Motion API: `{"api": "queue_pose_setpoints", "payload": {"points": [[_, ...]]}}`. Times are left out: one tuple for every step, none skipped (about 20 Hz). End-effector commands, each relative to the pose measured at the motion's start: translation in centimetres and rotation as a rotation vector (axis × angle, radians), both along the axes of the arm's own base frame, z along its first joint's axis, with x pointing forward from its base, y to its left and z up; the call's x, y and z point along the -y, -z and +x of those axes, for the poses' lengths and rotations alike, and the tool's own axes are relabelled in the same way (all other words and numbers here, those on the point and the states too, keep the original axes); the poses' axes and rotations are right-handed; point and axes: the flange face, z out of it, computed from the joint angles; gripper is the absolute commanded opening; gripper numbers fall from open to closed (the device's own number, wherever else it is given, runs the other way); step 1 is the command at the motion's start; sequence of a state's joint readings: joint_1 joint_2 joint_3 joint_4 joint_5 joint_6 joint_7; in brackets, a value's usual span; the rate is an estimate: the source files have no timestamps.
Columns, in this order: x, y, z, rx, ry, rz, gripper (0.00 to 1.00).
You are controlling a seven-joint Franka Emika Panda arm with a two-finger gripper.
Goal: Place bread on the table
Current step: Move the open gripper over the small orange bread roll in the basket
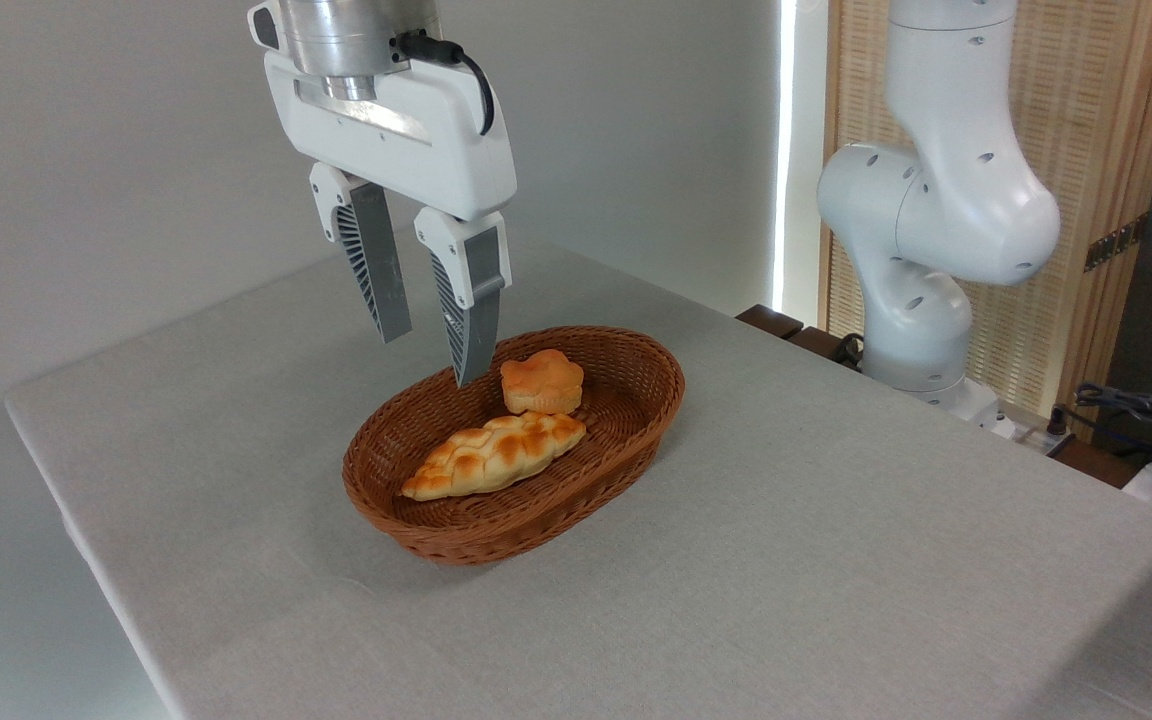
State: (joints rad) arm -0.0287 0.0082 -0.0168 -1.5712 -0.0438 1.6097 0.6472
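Pincer (427, 358) hangs above the wicker basket (636, 420), fingers pointing down and fully parted, with nothing between them. Its nearer fingertip appears just beside the bread (542, 381), at the bun's left as pictured, but is well above its top; the tip is not touching the bun.

That bread, a small round golden bun with a lobed top, lies inside the basket toward its far rim. A longer, paler braided loaf (496, 454) lies in front of it, and the two appear to be touching. The basket stands near the middle of the surface (836, 560), whose grey cloth is bare on all sides of it, out to the near edge and the right-hand edge.

By this showing the task is at an early stage: no grasp has been made and the bun has not left the basket. Left to do, as I judge it, are centring the fingers over the bun, closing on it, lifting it clear of the rim, and setting it down on the open cloth beside the basket.
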Motion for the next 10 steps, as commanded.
{"api": "queue_pose_setpoints", "payload": {"points": [[-2.8,-0.2,-0.1,0.027,-0.006,-0.017,1.00],[-2.8,-0.5,-0.3,0.032,-0.006,-0.017,1.00],[-2.3,-0.4,-0.3,0.029,0.002,-0.017,1.00],[-2.0,-0.3,-0.4,0.026,0.008,-0.019,1.00],[-2.0,-0.3,-0.6,0.026,0.008,-0.019,1.00],[-2.0,-0.4,-0.7,0.026,0.008,-0.019,1.00],[-1.9,-0.5,-0.9,0.027,0.010,-0.019,1.00],[-1.8,-0.4,-0.9,0.026,0.011,-0.019,1.00],[-1.7,-0.3,-0.9,0.024,0.013,-0.019,1.00],[-1.7,-0.4,-1.0,0.024,0.013,-0.019,1.00]]}}
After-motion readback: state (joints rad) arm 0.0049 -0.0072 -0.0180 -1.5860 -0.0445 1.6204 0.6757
